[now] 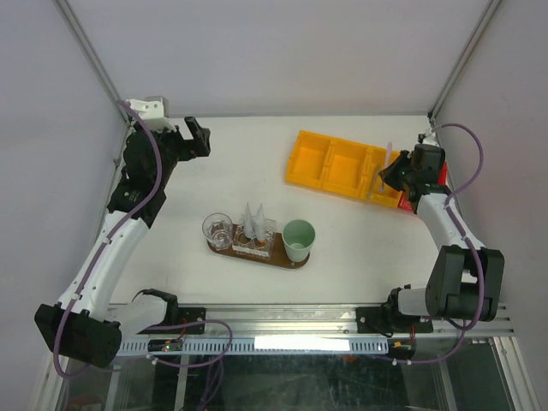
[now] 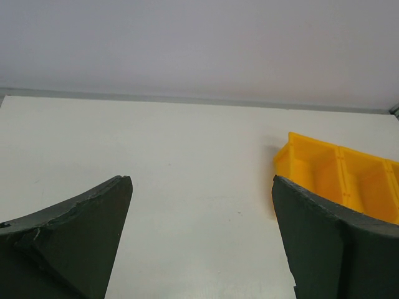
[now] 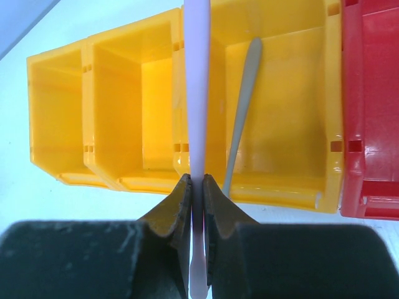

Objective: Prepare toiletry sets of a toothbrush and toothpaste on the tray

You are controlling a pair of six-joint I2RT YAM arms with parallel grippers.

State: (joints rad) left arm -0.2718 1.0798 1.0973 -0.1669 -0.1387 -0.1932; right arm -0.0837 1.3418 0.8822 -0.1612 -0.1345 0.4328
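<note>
- The tray point(image 1: 282, 259) lay mid-table, towards the near edge. A glass point(image 1: 217, 229) stood at its left end, a cup point(image 1: 299, 236) at its right end, and white tubes point(image 1: 254, 224) stood upright between them. No brush could be made out on it.
- The right gripper point(image 3: 195, 184) hung over the bin point(image 1: 301, 163) at the table's far right. It was clenched on a pale pink brush point(image 3: 197, 93), with most of the stick projecting beyond the jaws.
- A grey brush point(image 3: 242, 112) lay in the bin's rightmost compartment. A red bin point(image 3: 371, 112) abutted it on the right.
- Judged step: carrying the held brush to the tray.
- Recommended: raise the stick clear of the bin wall before traversing. Keep the pinch firm, since a thin handle could pivot. Bring the long end down beside the tubes without toppling them, and let go only once it rests.
- The left gripper point(image 2: 201, 187) sat at the far left corner, jaws spread wide and holding nothing, well apart from the tray.
</note>
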